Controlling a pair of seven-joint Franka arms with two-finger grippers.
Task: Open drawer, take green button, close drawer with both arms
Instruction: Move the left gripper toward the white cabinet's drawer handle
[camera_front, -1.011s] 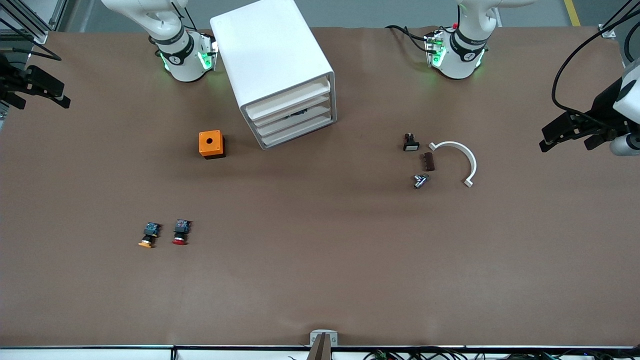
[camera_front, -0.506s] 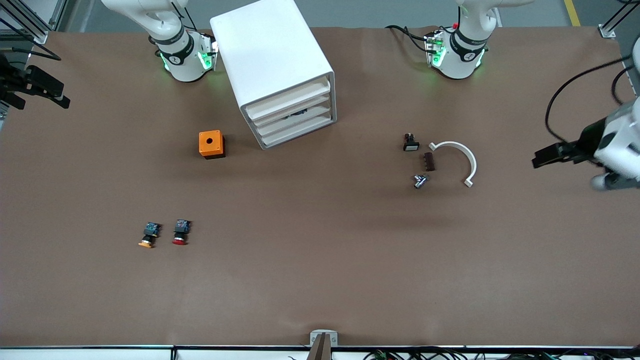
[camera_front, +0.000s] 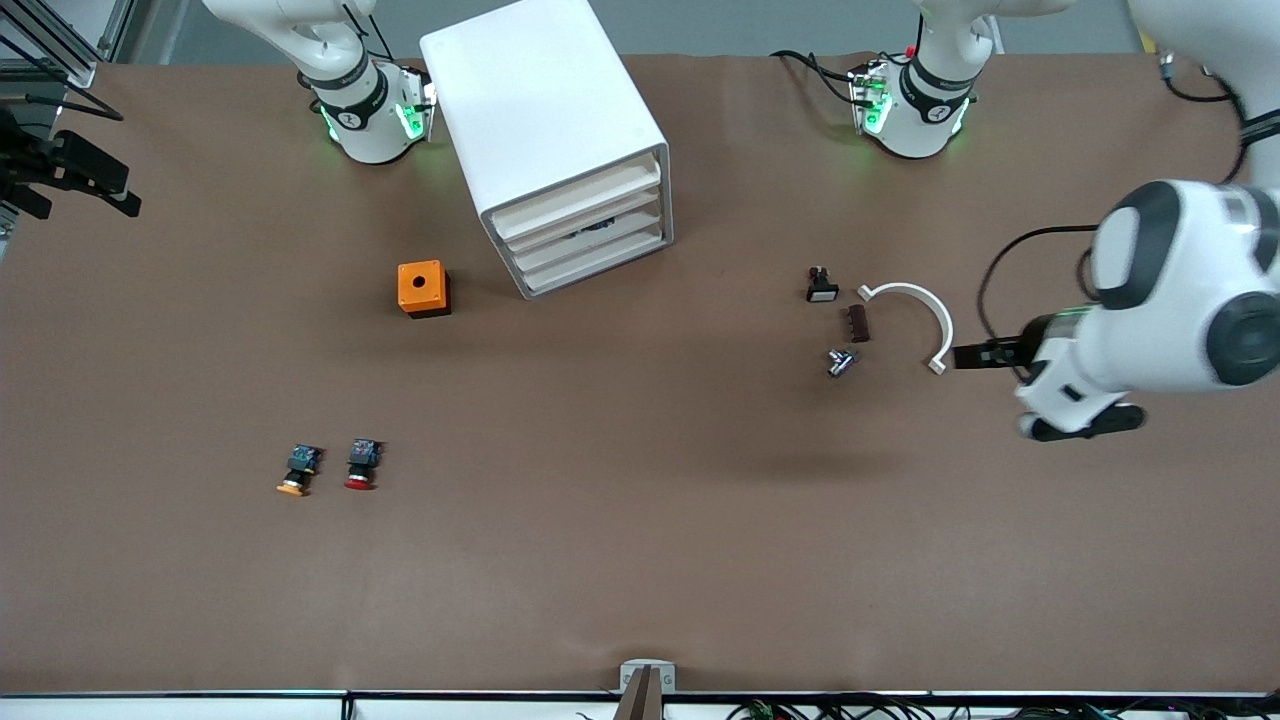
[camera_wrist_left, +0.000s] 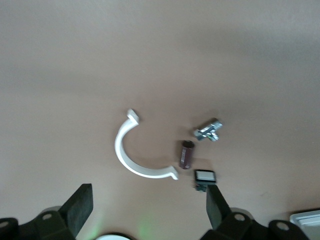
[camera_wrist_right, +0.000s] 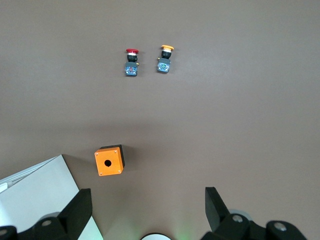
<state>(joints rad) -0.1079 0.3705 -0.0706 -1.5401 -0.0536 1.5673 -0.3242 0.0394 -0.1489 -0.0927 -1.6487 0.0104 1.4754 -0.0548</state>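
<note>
While all three drawers (camera_front: 585, 232) sat shut in cabinet (camera_front: 545, 130), opening step unstarted. Green button unseen, dark shape inside. Left tool (camera_front: 985, 355), fingers apart, over bench (camera_front: 640, 560) beside white clip (camera_front: 915, 320); right tool (camera_wrist_right: 147, 212) apart, waiting over bench by the cabinet and orange box (camera_wrist_right: 109, 161). Next: reach drawer front.

Two buttons (camera_front: 328, 468), three drawers (camera_front: 590, 232)

box (camera_front: 423, 288) beside cabinet (camera_front: 545, 140) (drawers shut)
</note>
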